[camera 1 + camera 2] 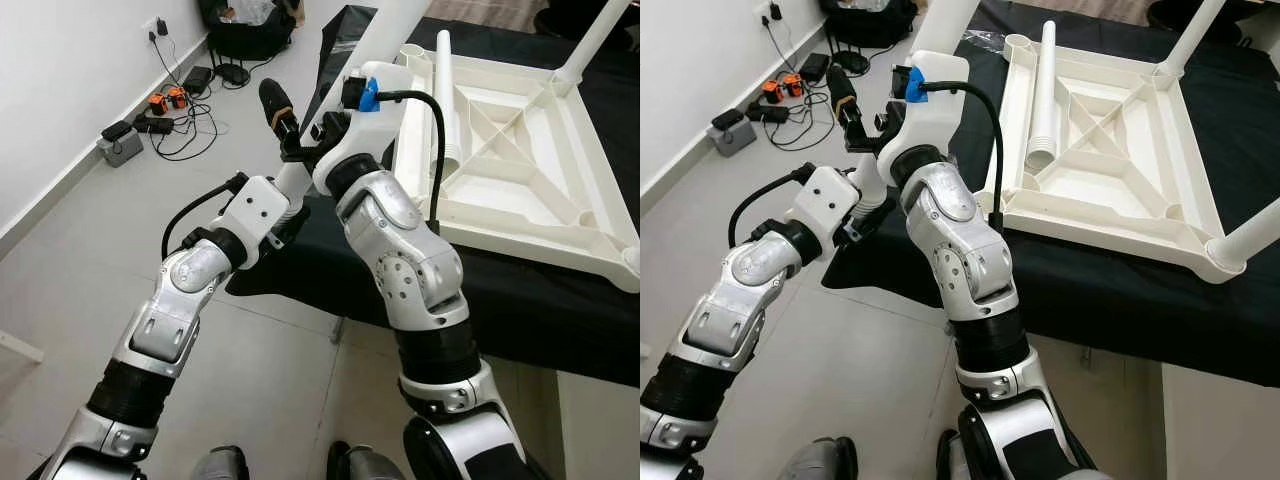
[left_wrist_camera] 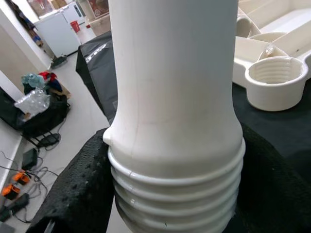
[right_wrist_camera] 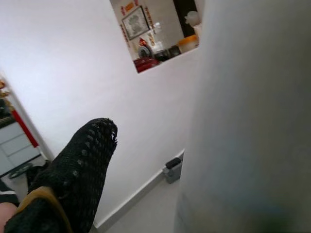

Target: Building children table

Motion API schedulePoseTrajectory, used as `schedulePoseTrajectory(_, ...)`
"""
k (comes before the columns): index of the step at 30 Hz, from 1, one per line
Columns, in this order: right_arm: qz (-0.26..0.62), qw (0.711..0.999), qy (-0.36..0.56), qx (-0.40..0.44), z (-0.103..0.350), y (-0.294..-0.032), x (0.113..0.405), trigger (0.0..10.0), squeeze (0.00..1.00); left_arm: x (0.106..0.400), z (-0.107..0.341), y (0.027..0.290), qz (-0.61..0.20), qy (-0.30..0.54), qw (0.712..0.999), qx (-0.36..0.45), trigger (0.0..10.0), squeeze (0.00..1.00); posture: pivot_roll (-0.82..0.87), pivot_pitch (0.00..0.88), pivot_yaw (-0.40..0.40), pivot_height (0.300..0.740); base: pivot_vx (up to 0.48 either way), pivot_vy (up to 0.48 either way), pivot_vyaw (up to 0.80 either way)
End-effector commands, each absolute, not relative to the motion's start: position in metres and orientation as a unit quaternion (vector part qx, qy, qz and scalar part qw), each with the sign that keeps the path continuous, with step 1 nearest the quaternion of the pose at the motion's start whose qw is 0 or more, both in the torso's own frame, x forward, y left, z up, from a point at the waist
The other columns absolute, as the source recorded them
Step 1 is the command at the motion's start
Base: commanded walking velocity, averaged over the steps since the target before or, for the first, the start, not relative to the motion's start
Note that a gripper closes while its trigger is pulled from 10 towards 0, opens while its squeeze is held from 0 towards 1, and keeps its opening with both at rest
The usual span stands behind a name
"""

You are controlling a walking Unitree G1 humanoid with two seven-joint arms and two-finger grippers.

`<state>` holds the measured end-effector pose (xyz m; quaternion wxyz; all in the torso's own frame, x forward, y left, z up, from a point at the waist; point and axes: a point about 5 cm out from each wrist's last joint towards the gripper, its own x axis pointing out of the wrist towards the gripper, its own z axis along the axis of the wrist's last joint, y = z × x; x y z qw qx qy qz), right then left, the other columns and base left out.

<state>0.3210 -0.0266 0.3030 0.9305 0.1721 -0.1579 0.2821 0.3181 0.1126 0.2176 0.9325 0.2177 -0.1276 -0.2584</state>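
left gripper pinches the threaded end of a white table leg, long axis running up-frame; right gripper state unclear

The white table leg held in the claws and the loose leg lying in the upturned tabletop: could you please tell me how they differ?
The held table leg is clamped between the left claw fingers, clear of the tabletop; the loose leg lies flat inside the upturned frame, ungripped. The held leg's threaded end faces the left wrist camera; the loose leg's open end faces the robot. Both are white plastic tubes.
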Motion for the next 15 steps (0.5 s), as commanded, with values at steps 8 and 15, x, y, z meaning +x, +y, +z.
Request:
schedulePoseTrajectory(8,0.387,0.895,-0.16,0.156,0.293,-0.045,0.328,10.0,0.0,0.296,0.206,0.111,-0.3,-0.106,0.923,0.216,10.0,0.0,0.07,0.155,-0.053,0.74,0.0,0.0,0.0)
schedulePoseTrajectory(15,0.461,0.871,-0.134,0.106,0.276,-0.054,0.333,10.0,0.0,0.271,0.197,0.114,-0.332,-0.076,0.917,0.208,10.0,0.0,0.08,0.163,-0.053,0.74,0.0,0.0,0.0)
